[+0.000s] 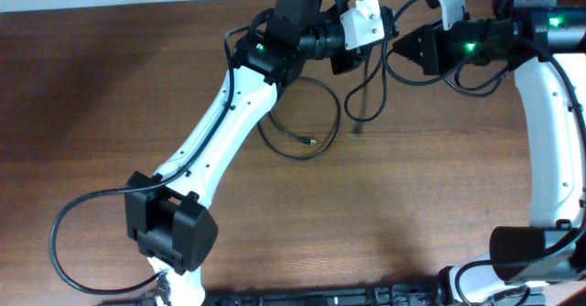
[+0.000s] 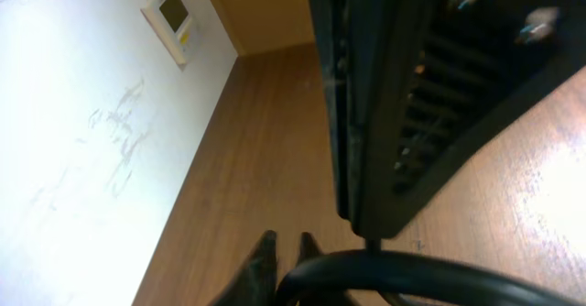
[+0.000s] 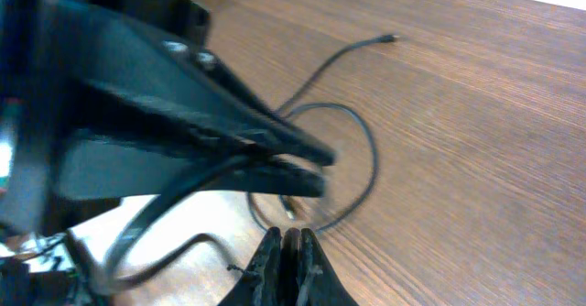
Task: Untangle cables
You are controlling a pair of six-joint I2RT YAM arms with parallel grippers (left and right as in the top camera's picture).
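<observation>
The thin black flexible cables (image 1: 338, 114) lie near the far edge of the brown wooden table (image 1: 412, 187), under the 2 meeting arms. 1 cord forms a loose open loop flat on the wood, and a small plug end (image 1: 311, 142) rests inside it. Another strand hangs down beside the loop. The left gripper (image 2: 284, 262) is closed nearly tight, with 1 cord running out from between its dark fingers. The right gripper (image 3: 286, 251) has its jaws pressed together; whether they pinch anything cannot be told.
</observation>
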